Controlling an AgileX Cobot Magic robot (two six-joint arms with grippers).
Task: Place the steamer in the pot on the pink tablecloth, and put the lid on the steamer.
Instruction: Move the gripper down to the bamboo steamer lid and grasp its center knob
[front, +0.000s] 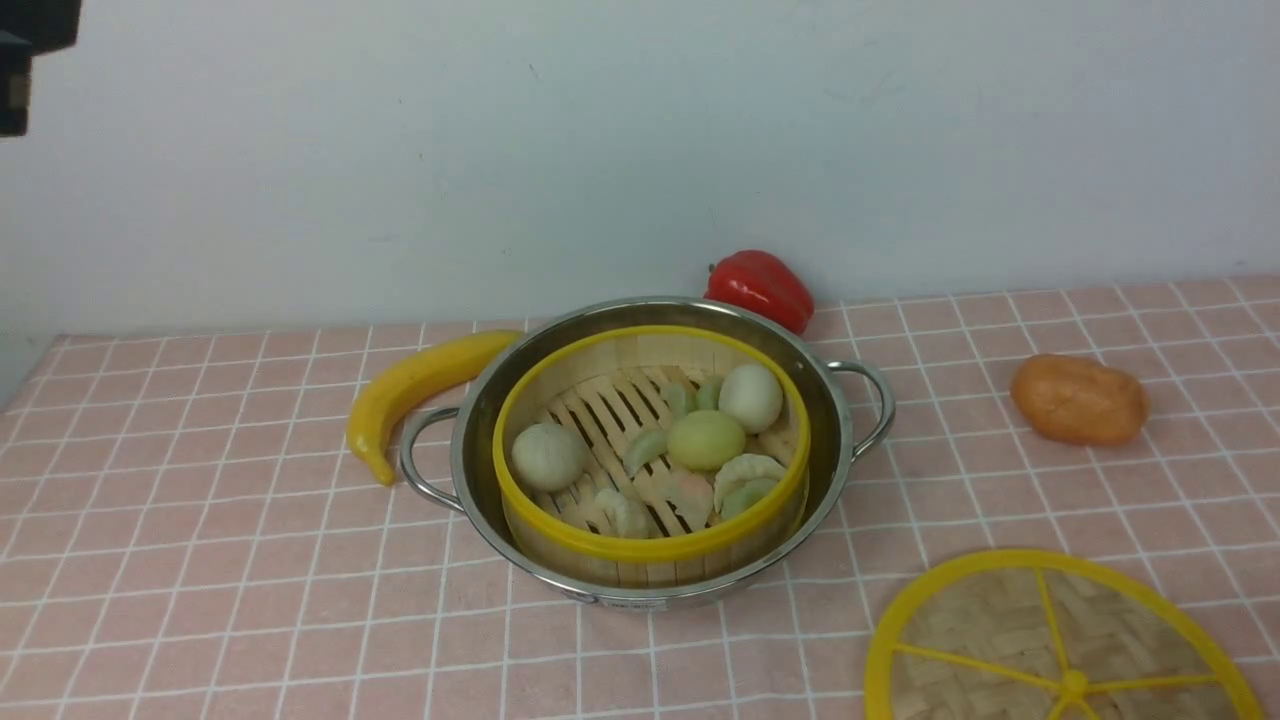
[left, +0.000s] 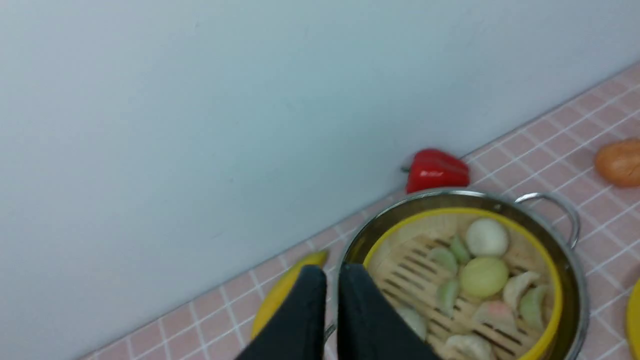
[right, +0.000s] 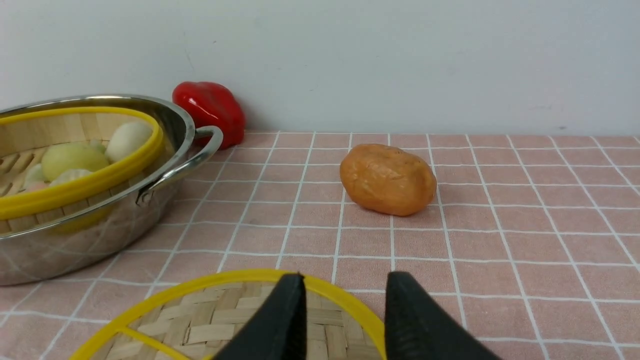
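Observation:
The steamer (front: 650, 450), a bamboo basket with a yellow rim holding pale buns and dumplings, sits inside the steel pot (front: 840, 440) on the pink tablecloth (front: 200, 520). The lid (front: 1060, 640), a flat woven disc with yellow rim and spokes, lies on the cloth at the front right, apart from the pot. My left gripper (left: 331, 267) is shut and empty, raised high at the left, well away from the pot. My right gripper (right: 345, 275) is open, raised above the table, pointing forward over the lid.
A yellow banana (front: 420, 385) lies against the pot's left handle. A red pepper (front: 762, 288) stands behind the pot by the wall. An orange potato (front: 1080, 400) lies to the right, beyond the lid. A dark arm part (front: 30, 60) shows at the top left.

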